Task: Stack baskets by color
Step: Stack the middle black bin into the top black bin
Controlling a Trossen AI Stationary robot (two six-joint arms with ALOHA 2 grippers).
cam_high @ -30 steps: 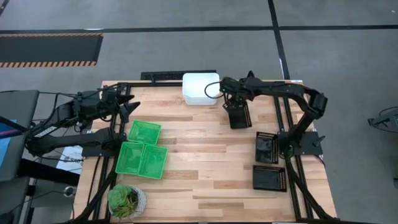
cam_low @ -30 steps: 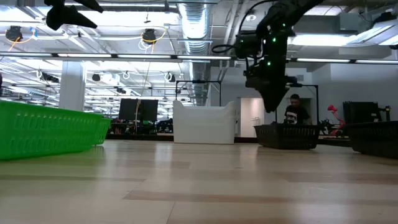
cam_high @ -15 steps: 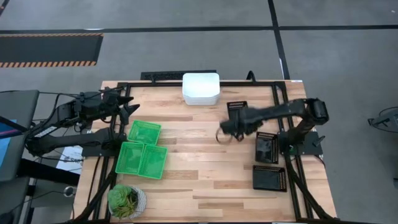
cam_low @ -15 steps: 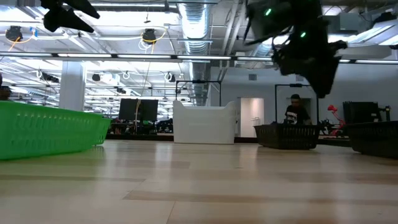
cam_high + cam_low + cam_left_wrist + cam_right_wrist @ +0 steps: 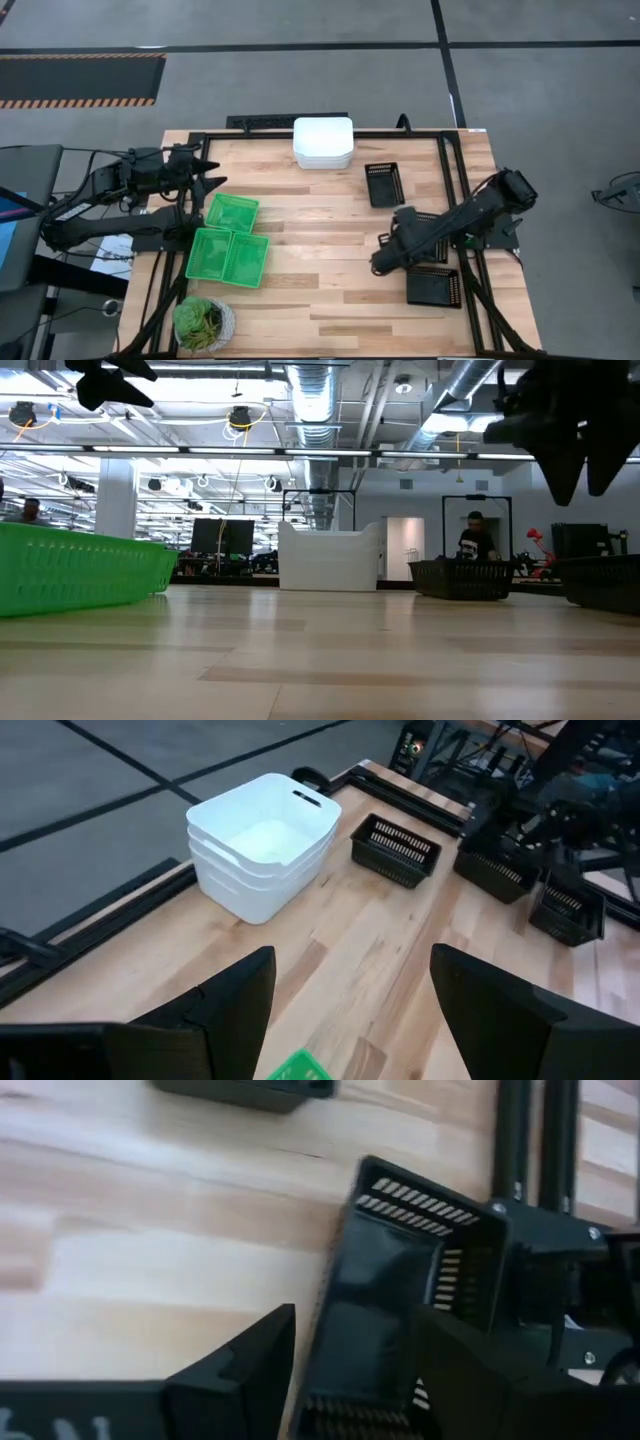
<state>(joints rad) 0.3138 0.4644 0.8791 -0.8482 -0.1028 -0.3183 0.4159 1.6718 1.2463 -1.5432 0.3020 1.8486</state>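
high view: the white stack (image 5: 323, 142) sits done at the top centre of the surface (image 5: 330, 215). the three green baskets (image 5: 229, 242) lie side by side at left, unstacked. the three black baskets are apart: one (image 5: 384, 184) right of centre, one (image 5: 432, 287) lower right, the third mostly hidden under the right arm. the right pincer (image 5: 380, 258) hovers there, spread open and empty. the left pincer (image 5: 216, 172) waits open at upper left. roughly a third looks done.

3 stacked white baskets (image 5: 323, 143)
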